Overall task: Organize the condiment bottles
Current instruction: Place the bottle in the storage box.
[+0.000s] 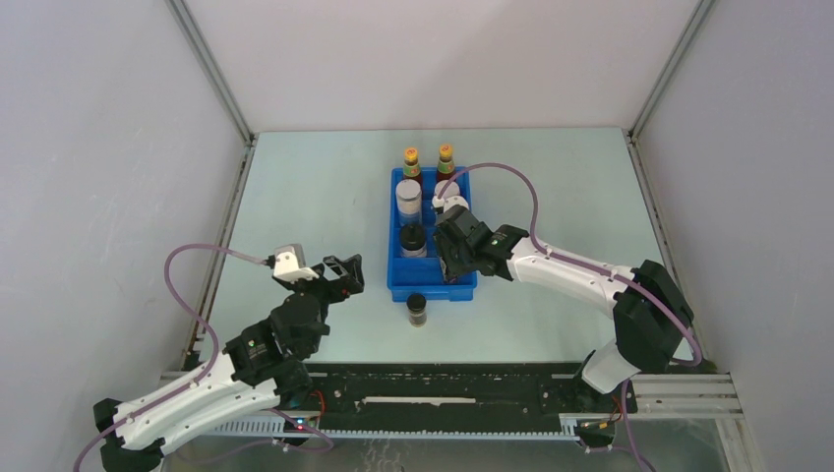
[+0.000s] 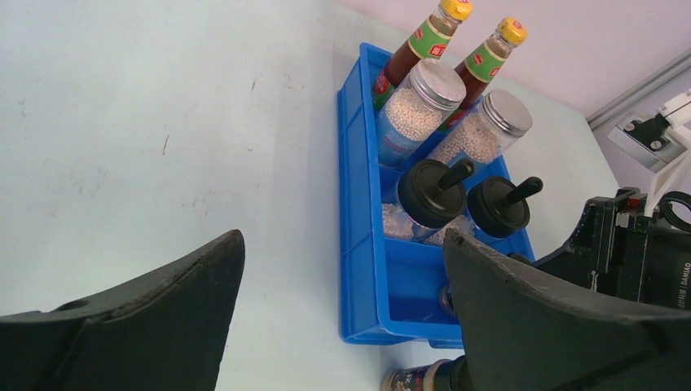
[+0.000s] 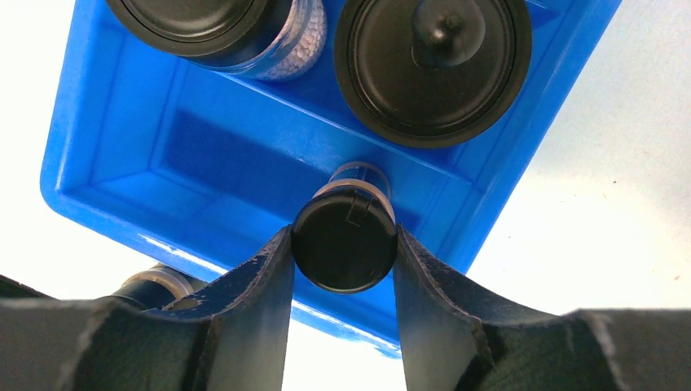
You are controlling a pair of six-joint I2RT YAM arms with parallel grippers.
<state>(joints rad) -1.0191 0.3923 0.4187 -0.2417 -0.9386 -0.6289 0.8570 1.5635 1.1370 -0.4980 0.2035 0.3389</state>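
Observation:
Two red sauce bottles [image 1: 411, 162] [image 1: 446, 159] stand in the back of the blue tray [image 1: 395, 277]. Two grey-lidded jars [image 1: 408, 197] [image 1: 447, 190] stand in front of them, then a black-lidded jar [image 1: 413, 239]. Its twin [image 3: 432, 65] shows in the right wrist view. My right gripper [image 3: 345, 236] is shut on a tiny black-capped jar [image 3: 345, 244] inside the tray's front compartment. The other tiny dark jar [image 1: 417, 309] stands on the table just in front of the tray. My left gripper [image 1: 344, 275] is open and empty, left of the tray.
The left wrist view shows the tray's left wall [image 2: 358, 244], all the standing bottles and the right arm [image 2: 635, 252] at the far right. The left half of the tray's front compartment [image 3: 204, 163] holds nothing. Grey walls enclose the table.

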